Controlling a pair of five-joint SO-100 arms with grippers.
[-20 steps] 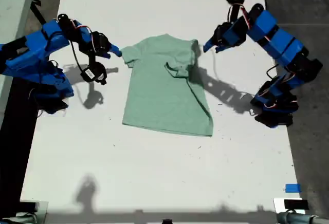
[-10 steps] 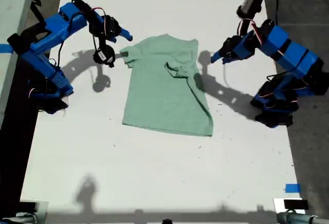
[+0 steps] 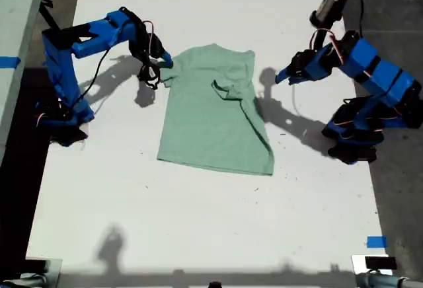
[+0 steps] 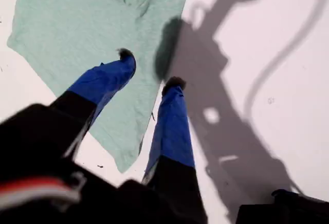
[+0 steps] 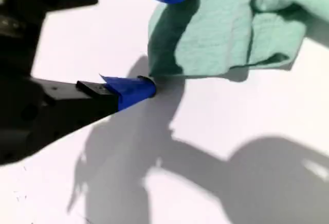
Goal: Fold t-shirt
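Exterior view shows the t-shirt (image 3: 215,109) mid-table (image 3: 198,235) with one side already folded in, the other sleeve still spread; my second claw (image 5: 159,39) gapes at that sleeve's edge, my first claw (image 4: 149,70) hangs released, empty.

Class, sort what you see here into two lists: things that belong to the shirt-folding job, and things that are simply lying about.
Part of the job:
t-shirt
my first tool
my second tool
white table it lies on

Just lying about:
blue tape strip near the table's corner at the exterior view's lower right
blue tape strip at that view's left edge
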